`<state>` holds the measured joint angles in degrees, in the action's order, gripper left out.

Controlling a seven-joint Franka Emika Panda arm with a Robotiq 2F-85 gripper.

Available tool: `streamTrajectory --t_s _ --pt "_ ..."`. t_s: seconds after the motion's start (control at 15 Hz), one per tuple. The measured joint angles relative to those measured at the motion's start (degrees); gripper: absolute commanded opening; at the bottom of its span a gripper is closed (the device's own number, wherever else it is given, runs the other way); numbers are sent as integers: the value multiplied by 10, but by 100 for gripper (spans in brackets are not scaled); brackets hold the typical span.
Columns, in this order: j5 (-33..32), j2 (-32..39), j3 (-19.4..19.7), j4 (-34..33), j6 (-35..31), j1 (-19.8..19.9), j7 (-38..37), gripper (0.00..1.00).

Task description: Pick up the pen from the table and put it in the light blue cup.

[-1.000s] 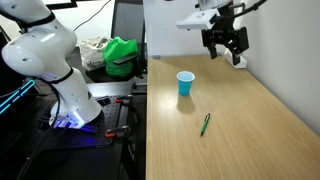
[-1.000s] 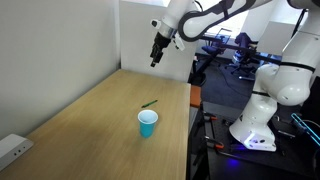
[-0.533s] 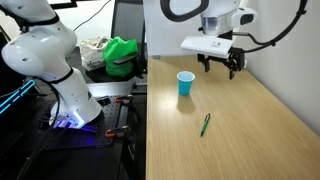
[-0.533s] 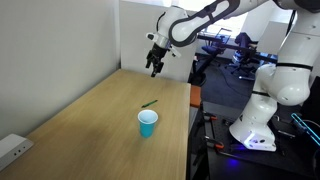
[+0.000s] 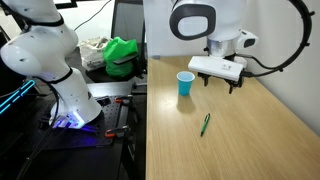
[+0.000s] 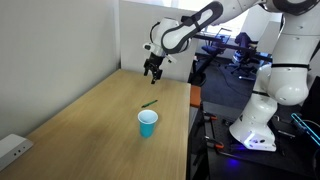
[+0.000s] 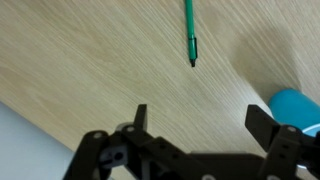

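Descent over the last 1 second had brought the black 2-finger gripper [image 5: 223, 84] from high above down to a height still well clear of the light tan wood-grain table [image 5: 255, 140], its jaws spread wide and holding nothing. Just ahead in the wrist view lay the thin green pen [image 7: 189, 30], flat on the wood. The small light blue tapered cup [image 5: 185, 83] stood nearby, apart from both. Approach to the pen seemed underway; the grasp was not yet made.

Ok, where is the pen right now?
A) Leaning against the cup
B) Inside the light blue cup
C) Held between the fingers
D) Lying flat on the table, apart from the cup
D: the pen lies flat on the table, clear of the light blue cup, and the gripper hangs open with nothing between its fingers.
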<state>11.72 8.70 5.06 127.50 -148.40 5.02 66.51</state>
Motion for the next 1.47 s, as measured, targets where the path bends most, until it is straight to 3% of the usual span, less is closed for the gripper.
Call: streamTrajectory --t_s 0.4,1.47 --pt "18 57 -29 -29 6 31 41 100" --pt "-25 102 -35 -41 3 34 6 100"
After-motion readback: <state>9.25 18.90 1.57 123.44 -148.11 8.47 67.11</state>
